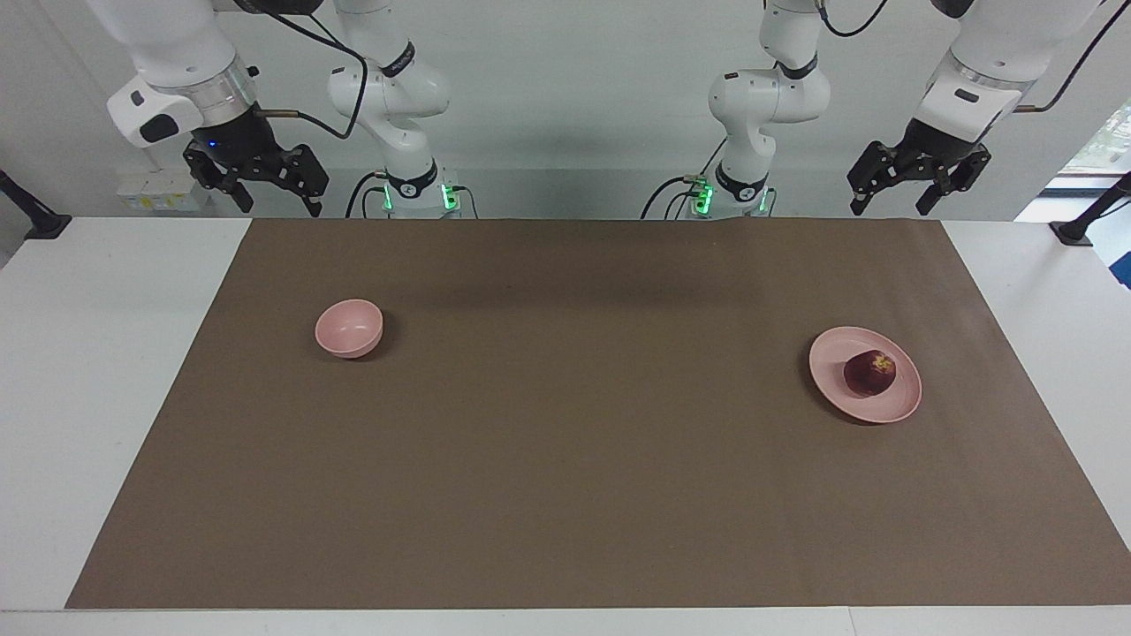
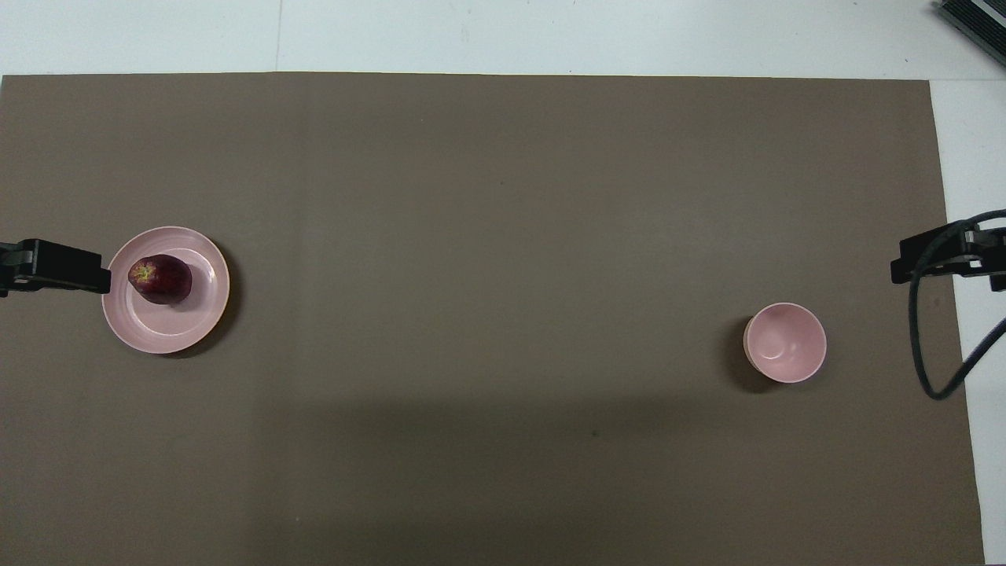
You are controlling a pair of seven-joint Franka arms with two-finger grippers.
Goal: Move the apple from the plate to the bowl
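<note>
presently the apple (image 1: 870, 372) (image 2: 160, 279) is seen resting on the plate (image 1: 897, 405) (image 2: 169, 330), dark red with a yellowish patch turned upward. it sits off-centre on the plate, toward the edge nearer the left arm's end of the table, and is untouched by either gripper.

the plate is laid flat on the brown mat (image 1: 583, 459) (image 2: 503, 196), toward the left arm's end of the table. the mat is spread over a white table (image 1: 79, 397) (image 2: 550, 35), whose bare surface is left showing at both ends.

the bowl (image 1: 350, 328) (image 2: 785, 343) is set upright on the same mat, well apart from the plate, toward the right arm's end. nothing is held in it; its pale pink inside is seen clean from overhead. it is placed slightly nearer to the robots than the plate.

the left gripper (image 1: 892, 205) (image 2: 55, 267) is held up in the air about midway between the mat's front and back edges, at the plate's end of the table. its fingers are spread wide, nothing between them. in the overhead view its dark tip is seen overlapping the plate's rim, but in the facing view it is shown well above and apart from the plate.

the right gripper (image 1: 278, 205) (image 2: 935, 255) is held likewise raised about midway between the mat's front and back edges, at the bowl's end. its fingers are also parted wide and nothing is gripped. a black cable (image 2: 923, 346) is seen looping down from it in the overhead view.
</note>
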